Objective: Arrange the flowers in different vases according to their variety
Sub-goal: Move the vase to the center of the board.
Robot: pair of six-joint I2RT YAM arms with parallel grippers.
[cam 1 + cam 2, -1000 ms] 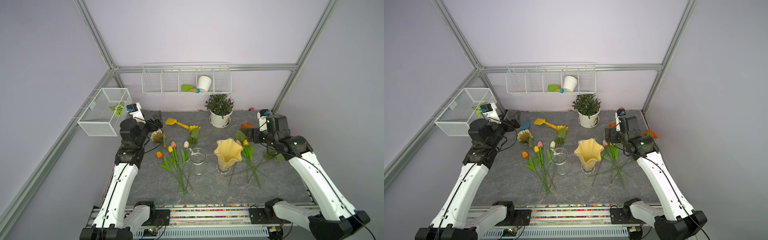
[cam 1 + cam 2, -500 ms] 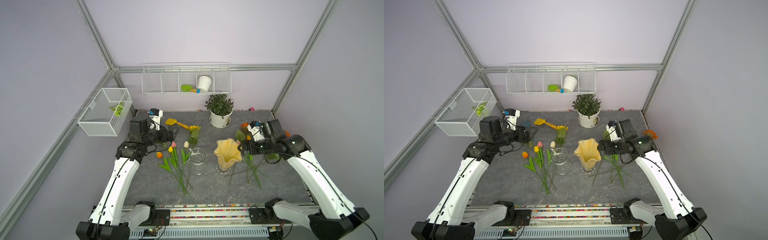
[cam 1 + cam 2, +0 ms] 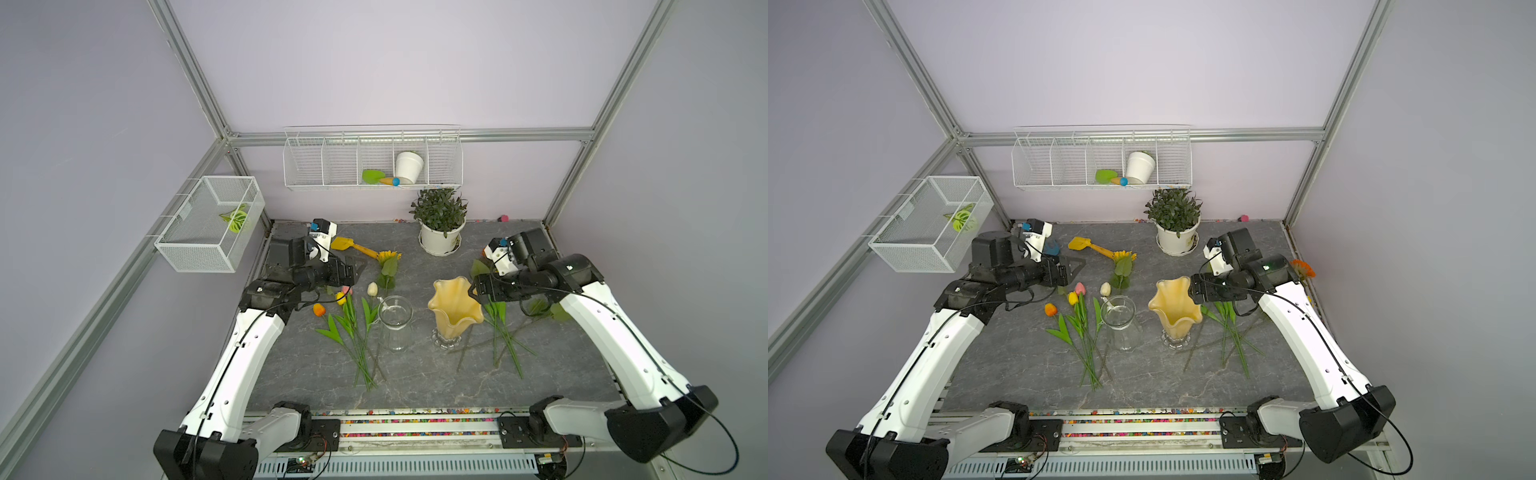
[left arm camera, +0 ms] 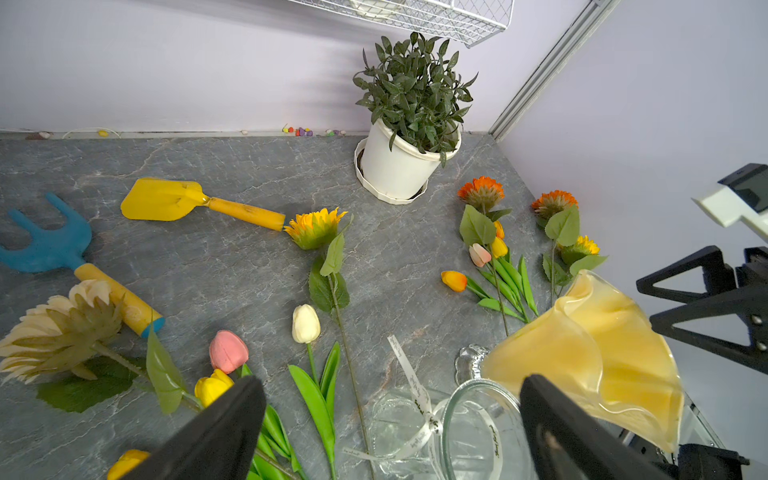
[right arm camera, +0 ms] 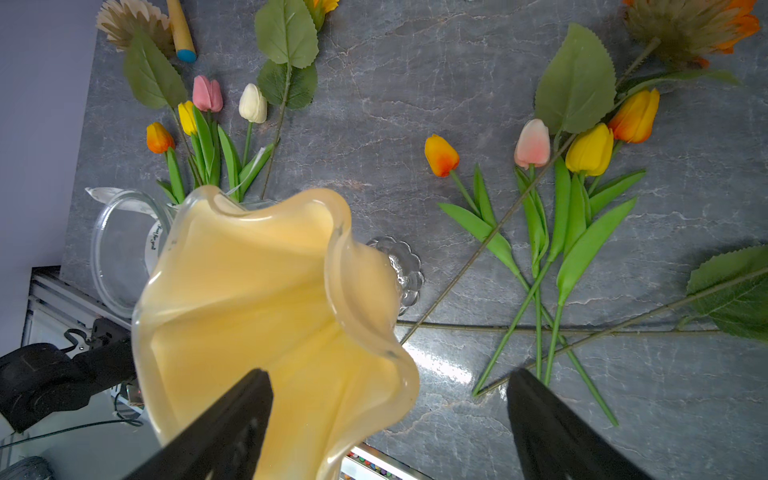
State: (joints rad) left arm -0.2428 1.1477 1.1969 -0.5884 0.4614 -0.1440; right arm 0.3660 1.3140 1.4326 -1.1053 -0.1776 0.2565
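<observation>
We are looking down on a grey table [image 3: 415, 386] with both vases standing upright near its middle; the yellow vase [image 3: 455, 307] is standing just beside the clear vase [image 3: 395, 328], on its right and apart from it; every flower we can see is lying flat on the table; one bunch of tulips [image 3: 349, 307], with pink, yellow, orange and white buds, is lying left of the clear vase; a second bunch of tulips [image 5: 582, 149] is lying right of the yellow vase, with long stems crossing over it; a sunflower [image 3: 388, 255] is lying behind the clear vase, its head at the handle end of a yellow trowel [image 3: 353, 247]; a cream flower [image 4: 54, 332] is lying beside a blue rake [image 4: 45, 245]; two orange flowers [image 4: 482, 193] are lying near the potted plant [image 4: 411, 124]; our left gripper [image 3: 353, 270] is hovering behind the first bunch with its jaws spread wide, grasping nothing; our right gripper [image 3: 473, 289] is hovering just beside the yellow vase's flared rim, jaws likewise spread and grasping nothing; in the right wrist view one finger [image 5: 232, 415] is overlapping that rim, and we cannot tell whether it is touching
</observation>
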